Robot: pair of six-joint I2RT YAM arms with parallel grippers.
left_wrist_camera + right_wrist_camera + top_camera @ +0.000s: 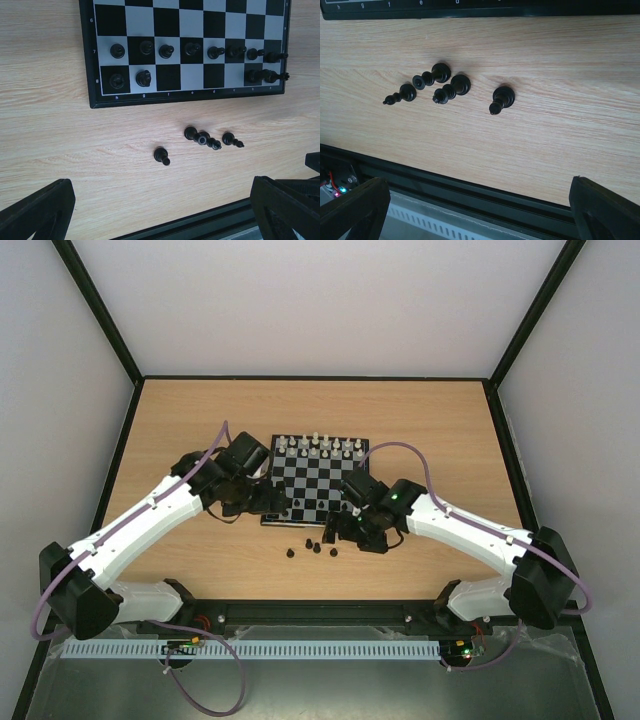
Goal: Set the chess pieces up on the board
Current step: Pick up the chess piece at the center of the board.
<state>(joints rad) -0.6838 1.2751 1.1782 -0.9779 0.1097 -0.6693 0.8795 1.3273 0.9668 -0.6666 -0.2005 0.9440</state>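
The board (318,484) lies mid-table. White pieces (318,444) stand in its far rows. In the left wrist view, black pieces (191,49) fill row 7 of the board (168,78), and a few stand in row 8 at both ends. Several loose black pieces (312,547) lie on the wood just in front of the board; they also show in the left wrist view (161,155) and the right wrist view (501,97). My left gripper (274,506) (162,207) is open and empty over the board's near left corner. My right gripper (336,529) (480,202) is open and empty beside the loose pieces.
A black rail (320,612) runs along the table's near edge, in front of the loose pieces. Dark frame posts and pale walls enclose the table. The board's near border (470,9) shows at the top of the right wrist view.
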